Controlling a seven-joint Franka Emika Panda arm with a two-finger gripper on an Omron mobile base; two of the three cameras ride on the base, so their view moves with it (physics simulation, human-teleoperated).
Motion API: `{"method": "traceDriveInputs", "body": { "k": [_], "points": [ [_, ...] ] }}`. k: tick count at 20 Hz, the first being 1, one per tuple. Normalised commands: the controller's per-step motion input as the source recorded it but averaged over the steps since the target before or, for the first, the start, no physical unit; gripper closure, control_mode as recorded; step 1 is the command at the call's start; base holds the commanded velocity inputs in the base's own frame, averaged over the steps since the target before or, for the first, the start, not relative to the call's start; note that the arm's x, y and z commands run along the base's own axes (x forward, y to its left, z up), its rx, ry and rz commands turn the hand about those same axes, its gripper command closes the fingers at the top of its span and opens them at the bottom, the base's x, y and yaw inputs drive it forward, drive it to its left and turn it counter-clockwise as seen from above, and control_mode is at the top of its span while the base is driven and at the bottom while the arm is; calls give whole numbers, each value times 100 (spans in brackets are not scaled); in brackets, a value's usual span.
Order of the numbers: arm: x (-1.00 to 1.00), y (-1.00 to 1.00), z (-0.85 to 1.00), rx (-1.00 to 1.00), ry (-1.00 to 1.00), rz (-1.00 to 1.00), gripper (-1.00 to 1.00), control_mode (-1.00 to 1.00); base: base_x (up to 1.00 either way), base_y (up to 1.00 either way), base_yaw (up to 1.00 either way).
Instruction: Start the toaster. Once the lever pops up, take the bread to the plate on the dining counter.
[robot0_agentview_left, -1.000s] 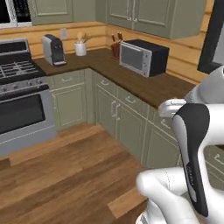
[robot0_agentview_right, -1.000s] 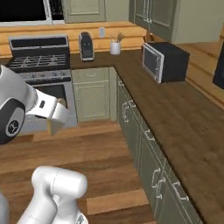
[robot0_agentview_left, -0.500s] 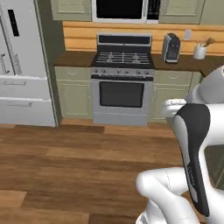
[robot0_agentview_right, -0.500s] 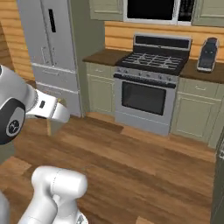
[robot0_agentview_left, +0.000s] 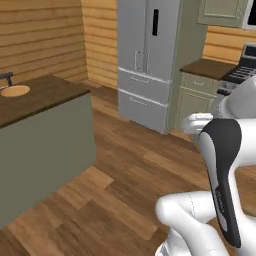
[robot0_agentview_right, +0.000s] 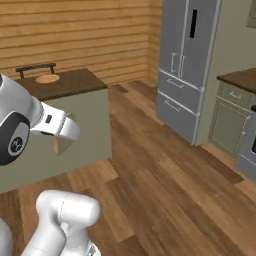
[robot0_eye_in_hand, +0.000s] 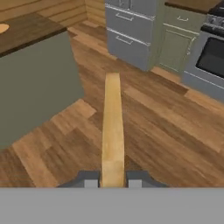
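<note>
Hand view: the pale cream thin bread slice (robot0_eye_in_hand: 113, 127) is pinched edge-on between the closed gripper (robot0_eye_in_hand: 113, 178). Stove views have been replaced by the dark wood-topped dining counter (robot0_agentview_left: 45, 95) and its round tan-orange plate (robot0_agentview_left: 14, 90), so delivery is approaching.

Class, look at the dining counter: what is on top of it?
On the dining counter lies the plate, with a dark bar-like thing at its far edge. What that thing is cannot be told.
</note>
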Motion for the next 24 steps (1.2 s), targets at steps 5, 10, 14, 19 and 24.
{"method": "traceDriveInputs", "body": {
  "k": [5,10,14,19,24],
  "points": [
    [0,0,0,0,0,0,100,100,28,39,77],
    [0,0,0,0,0,0,100,100,100,2,45],
    [0,0,0,0,0,0,100,100,100,-8,47],
    [0,0,0,0,0,0,100,100,100,-24,49],
    [0,0,0,0,0,0,100,100,98,-23,28]
  ]
}}
